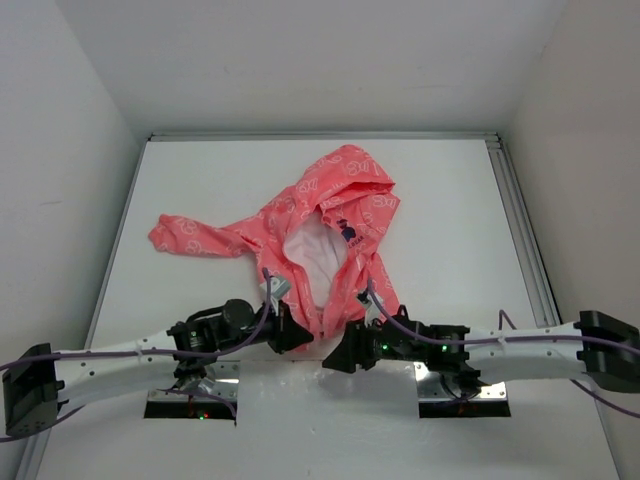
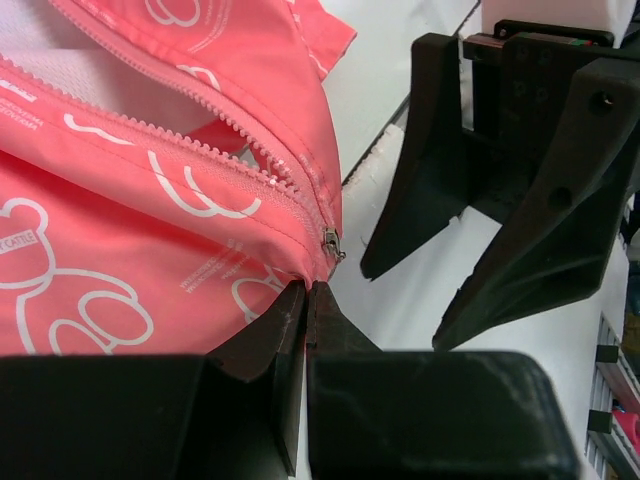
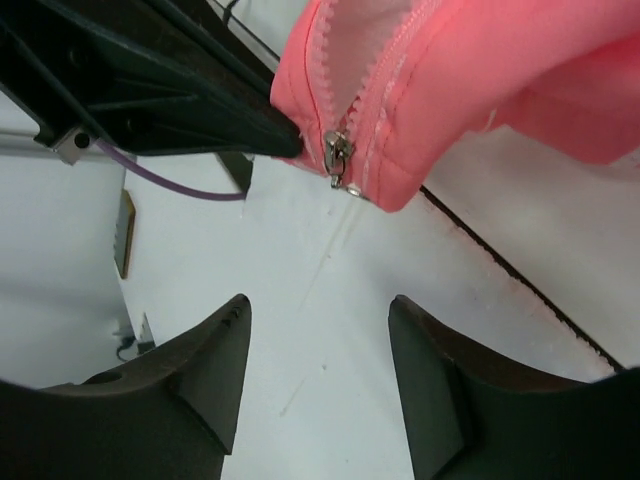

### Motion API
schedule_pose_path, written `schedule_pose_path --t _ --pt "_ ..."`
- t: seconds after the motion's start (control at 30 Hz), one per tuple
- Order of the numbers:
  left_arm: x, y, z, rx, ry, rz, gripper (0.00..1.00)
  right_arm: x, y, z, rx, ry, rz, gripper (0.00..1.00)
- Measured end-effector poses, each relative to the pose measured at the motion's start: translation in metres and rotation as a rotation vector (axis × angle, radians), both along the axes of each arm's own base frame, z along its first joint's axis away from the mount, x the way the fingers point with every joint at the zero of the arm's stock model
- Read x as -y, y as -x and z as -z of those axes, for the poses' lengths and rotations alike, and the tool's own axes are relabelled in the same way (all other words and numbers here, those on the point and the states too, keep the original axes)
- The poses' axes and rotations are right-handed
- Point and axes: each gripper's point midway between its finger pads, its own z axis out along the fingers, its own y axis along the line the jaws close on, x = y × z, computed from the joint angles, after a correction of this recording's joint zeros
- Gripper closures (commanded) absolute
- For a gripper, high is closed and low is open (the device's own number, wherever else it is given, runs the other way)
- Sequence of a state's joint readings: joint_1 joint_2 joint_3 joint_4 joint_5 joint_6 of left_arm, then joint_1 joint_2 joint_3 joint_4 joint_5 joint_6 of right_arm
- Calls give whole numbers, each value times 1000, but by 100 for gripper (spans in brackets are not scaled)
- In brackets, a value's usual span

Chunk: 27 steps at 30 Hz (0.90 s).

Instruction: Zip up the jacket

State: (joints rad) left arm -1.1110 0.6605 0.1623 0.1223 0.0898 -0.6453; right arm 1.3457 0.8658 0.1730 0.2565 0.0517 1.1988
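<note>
1. Plain white walls [image 1: 60, 150] close in a white counter [image 1: 440, 200].
2. The left gripper [image 2: 305, 292] has its fingers pressed together at the bottom hem of the jacket [image 1: 330, 215]. It appears to pinch the fabric just below the zipper slider [image 2: 331, 243], though the contact itself is hidden.
3. The right gripper [image 3: 318, 310] is spread wide and holds nothing, near that hem corner and facing the slider.
4. The slider sits at the bottom of the teeth. Above it the front lies parted over white lining [image 1: 312, 255].
5. The jacket lies mid-counter, its hood [image 1: 345, 175] toward the far wall and one sleeve [image 1: 195, 237] stretched left.
</note>
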Motion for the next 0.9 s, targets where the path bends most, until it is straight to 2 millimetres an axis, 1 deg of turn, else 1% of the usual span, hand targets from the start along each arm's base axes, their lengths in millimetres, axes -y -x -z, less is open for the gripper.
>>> schedule_pose_path --t 0.07,0.3,0.6,0.67,0.8,0.83,0.9 --pt "1 0 -2 -4 10 -1 100 -3 -2 2 1 -13 12 42" --pt "1 3 -10 -9 50 1 100 -6 -19 2 46 -76 99 44" --pt "2 6 -12 -23 69 13 100 -12 -29 10 64 -69 143 50" --pt "2 7 -13 -23 70 15 100 -13 -31 8 68 -77 150 53" --pt "2 7 -13 -24 72 17 100 -16 -33 3 80 -101 161 53" --pt "2 7 -13 -23 73 18 100 -16 -35 3 82 -102 166 56" --pt "3 7 -13 -24 73 21 100 -17 -35 2 84 -106 169 58"
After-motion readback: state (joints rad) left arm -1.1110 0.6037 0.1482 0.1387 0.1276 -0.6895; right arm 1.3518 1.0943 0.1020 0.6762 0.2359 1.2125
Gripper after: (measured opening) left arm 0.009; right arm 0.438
